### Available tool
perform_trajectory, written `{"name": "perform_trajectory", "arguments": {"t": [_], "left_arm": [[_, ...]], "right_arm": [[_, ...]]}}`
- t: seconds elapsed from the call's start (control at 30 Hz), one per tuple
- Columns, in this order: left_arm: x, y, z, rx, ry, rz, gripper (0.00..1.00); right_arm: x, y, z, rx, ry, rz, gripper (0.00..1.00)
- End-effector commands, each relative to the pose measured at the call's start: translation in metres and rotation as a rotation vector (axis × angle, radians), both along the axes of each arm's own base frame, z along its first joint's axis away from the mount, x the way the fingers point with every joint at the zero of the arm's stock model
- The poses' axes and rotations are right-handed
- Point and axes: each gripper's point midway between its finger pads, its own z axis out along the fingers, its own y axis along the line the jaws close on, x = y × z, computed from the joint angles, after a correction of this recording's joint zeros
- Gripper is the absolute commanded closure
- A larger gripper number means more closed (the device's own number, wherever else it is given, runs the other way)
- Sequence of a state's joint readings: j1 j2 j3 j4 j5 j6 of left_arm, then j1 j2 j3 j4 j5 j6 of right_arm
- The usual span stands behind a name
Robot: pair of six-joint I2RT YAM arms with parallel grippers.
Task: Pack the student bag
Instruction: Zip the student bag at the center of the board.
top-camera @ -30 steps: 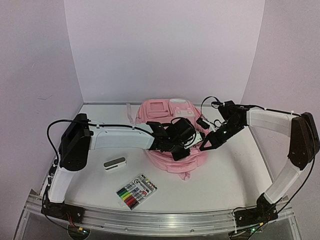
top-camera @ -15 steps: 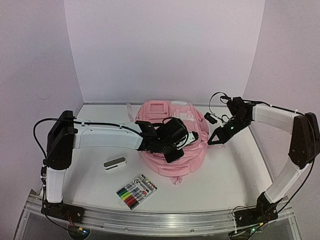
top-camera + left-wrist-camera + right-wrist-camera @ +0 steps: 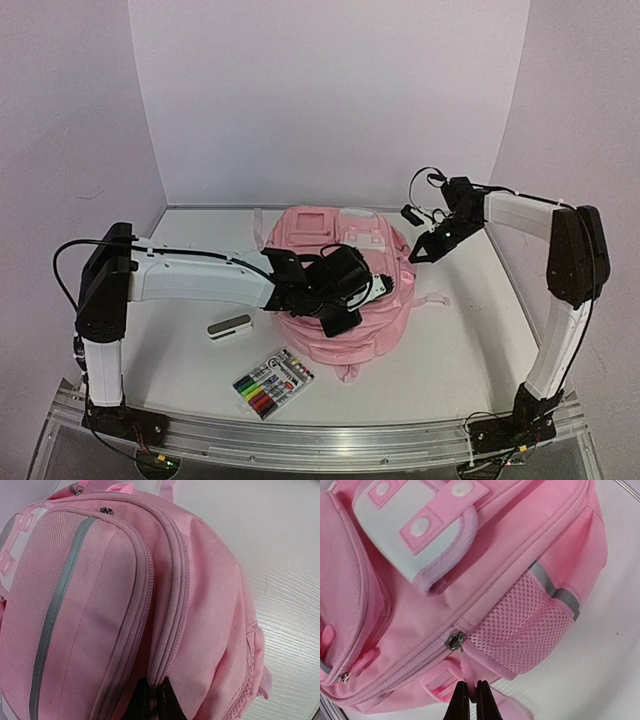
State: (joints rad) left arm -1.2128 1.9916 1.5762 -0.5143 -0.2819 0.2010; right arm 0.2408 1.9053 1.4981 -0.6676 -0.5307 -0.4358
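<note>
One soft pink fabric backpack (image 3: pixel 385 320) lay at the middle of the white tabletop (image 3: pixel 460 350). Two grippers held it: the left gripper (image 3: pixel 152 700) was pinched shut on its zipped seam, and the right gripper (image 3: pixel 470 700) was clamped on one pink zip pull (image 3: pixel 465 672). Near its front lay one pack of coloured markers (image 3: pixel 273 382) and one small white block (image 3: pixel 230 327).

Lab test cell: plain lilac walls (image 3: pixel 330 100), white table (image 3: pixel 455 355), aluminium rail (image 3: pixel 320 443).
</note>
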Motion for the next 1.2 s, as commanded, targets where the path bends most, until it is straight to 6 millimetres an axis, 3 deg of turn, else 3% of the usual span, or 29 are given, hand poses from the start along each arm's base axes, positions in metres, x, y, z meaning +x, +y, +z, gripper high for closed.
{"name": "perform_trajectory", "arguments": {"t": [0.0, 0.17, 0.47, 0.63, 0.83, 0.97, 1.03, 1.1, 1.17], "left_arm": [[-0.024, 0.019, 0.005, 0.041, 0.072, 0.003, 1.00], [-0.013, 0.020, 0.003, 0.044, 0.024, 0.044, 1.00], [0.034, 0.039, 0.001, 0.065, -0.017, 0.143, 1.00], [0.039, 0.062, 0.001, 0.081, -0.003, 0.127, 0.99], [0.074, 0.101, 0.007, 0.086, -0.048, 0.233, 0.94], [0.097, 0.100, 0.017, 0.022, -0.053, 0.297, 0.89], [0.102, 0.093, 0.020, -0.007, -0.035, 0.311, 0.79], [0.101, 0.086, 0.022, -0.031, 0.011, 0.325, 0.64], [0.095, 0.082, 0.023, -0.053, 0.070, 0.350, 0.54]], "right_arm": [[0.063, -0.031, 0.017, -0.036, -0.146, -0.167, 1.00], [0.055, -0.042, 0.019, -0.042, -0.145, -0.175, 1.00], [0.011, -0.051, 0.010, -0.051, -0.104, -0.155, 1.00], [-0.019, -0.051, 0.004, -0.034, -0.062, -0.146, 1.00], [-0.066, -0.043, 0.012, 0.054, -0.009, -0.133, 1.00], [-0.090, -0.031, 0.028, 0.143, 0.026, -0.088, 0.98], [-0.093, -0.026, 0.041, 0.169, 0.024, -0.059, 0.72], [-0.081, -0.025, 0.059, 0.173, -0.017, -0.053, 0.40], [-0.061, -0.025, 0.076, 0.160, -0.070, -0.058, 0.25]]}}
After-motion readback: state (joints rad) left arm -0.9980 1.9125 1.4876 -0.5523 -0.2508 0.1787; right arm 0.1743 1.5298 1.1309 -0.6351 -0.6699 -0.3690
